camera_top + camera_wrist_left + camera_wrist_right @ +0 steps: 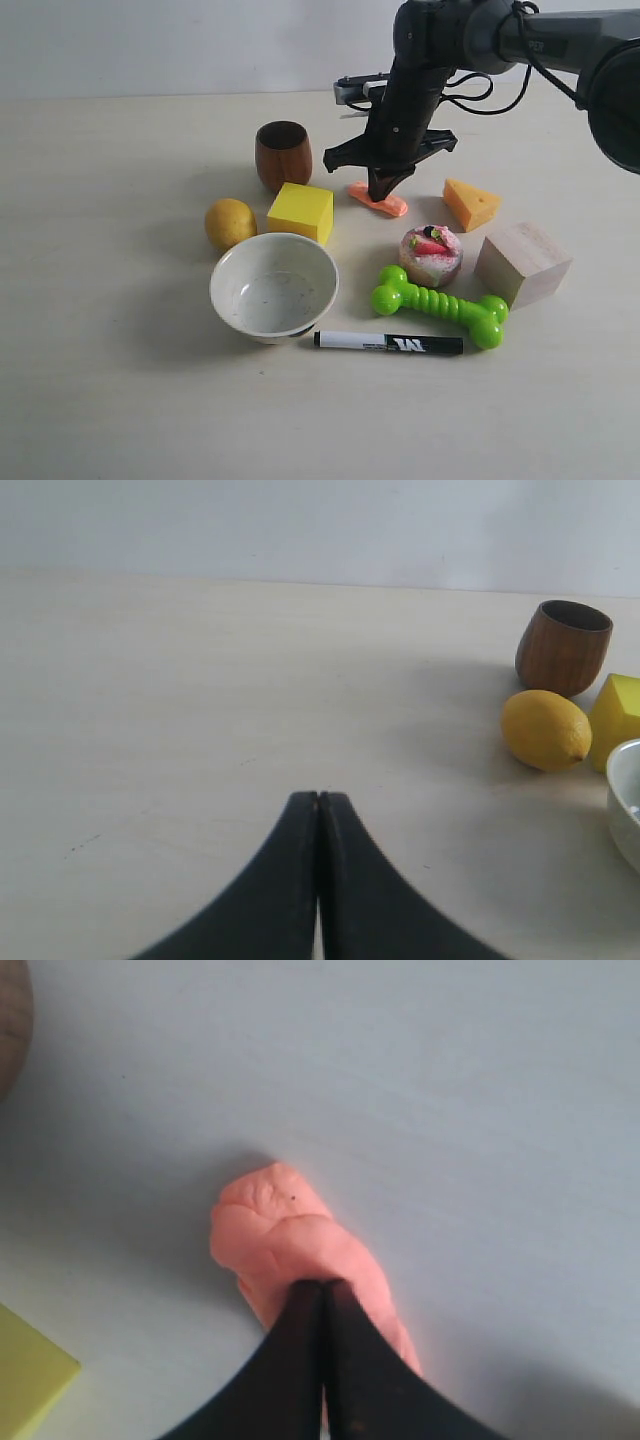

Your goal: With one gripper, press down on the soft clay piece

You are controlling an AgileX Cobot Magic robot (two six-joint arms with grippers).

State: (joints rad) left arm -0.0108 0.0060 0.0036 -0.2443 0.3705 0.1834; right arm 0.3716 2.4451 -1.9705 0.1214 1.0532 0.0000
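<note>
Fingers (285, 880) of the left gripper (319, 800) were pressed flat together with nothing between them, over bare table (150, 710). Off to one side of it sat the lemon (545, 730), wooden cup (564, 645), a corner of the yellow block (620, 720) and the white bowl (628, 800) rim. No clay showed in its view, so it was the farther arm.

The right gripper (384, 190) was likewise closed to a single point, gripping nothing, with its tip down on the soft clay piece (378, 199). In the right wrist view the clay lay directly under the tip and ran out ahead of it. Contact looked nearer the middle than either end. The long axis ran from the wooden-cup side of the tip toward the cheese-wedge side. How deep the tip had sunk, I couldn't tell.

My read: the press needed only straight-down travel from the right arm, no sideways correction. The risk was clay sticking to the tip on lift.

Counts, left to right:
- one lemon
- one wooden cup
- one yellow block
- one white bowl
- one soft clay piece
- one black marker (388, 343)
- one toy cupcake (431, 254)
- one green bone toy (440, 305)
- one cheese wedge (471, 204)
- one wooden cube (522, 263)

Two grippers in all, though only the right one showed in the exterior view.
</note>
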